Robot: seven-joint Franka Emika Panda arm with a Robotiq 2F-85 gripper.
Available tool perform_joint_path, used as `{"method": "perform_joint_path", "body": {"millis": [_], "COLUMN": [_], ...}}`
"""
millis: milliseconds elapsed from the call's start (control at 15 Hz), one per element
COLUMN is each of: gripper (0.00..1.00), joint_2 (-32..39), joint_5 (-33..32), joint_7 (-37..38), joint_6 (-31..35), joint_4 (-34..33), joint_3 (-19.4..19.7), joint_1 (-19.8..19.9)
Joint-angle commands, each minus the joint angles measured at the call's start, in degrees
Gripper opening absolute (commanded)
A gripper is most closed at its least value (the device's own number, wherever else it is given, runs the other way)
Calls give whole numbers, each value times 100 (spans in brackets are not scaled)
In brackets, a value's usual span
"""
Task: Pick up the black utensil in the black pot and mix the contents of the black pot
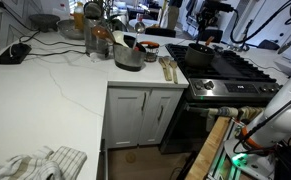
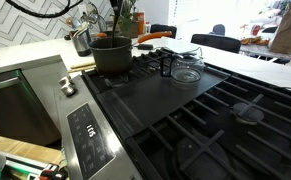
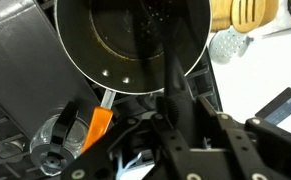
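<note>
The black pot fills the top of the wrist view, round, with a dark wet bottom. It stands on a front burner of the stove in both exterior views. The black utensil is a slim dark handle that runs from inside the pot down between my fingers. My gripper hangs above the near rim of the pot and is shut on the handle. The utensil's head is not clear to see inside the pot.
A glass carafe is on the black stove grate beside the pot. Pale wooden utensils lie on the white counter. A steel pot stands near the stove.
</note>
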State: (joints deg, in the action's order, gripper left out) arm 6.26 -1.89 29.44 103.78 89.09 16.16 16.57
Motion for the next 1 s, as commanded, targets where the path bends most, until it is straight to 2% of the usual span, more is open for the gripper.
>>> {"method": "perform_joint_path", "body": {"millis": [0,200,333,533,933], "gripper": [9,9,9,9,9], "joint_2": [-260,-267,-247,-197,-124], "joint_5": [-6,-297,-568,-860,-974], "joint_7": [-742,-1090,-948,-590,278], "joint_6": [-613,-1024,-1011,-748,-195], "joint_4": [278,222,205,217,249], "joint_3": [-29,-9,20,59,133], "joint_1": [-50,-52,-46,-30,-7]}}
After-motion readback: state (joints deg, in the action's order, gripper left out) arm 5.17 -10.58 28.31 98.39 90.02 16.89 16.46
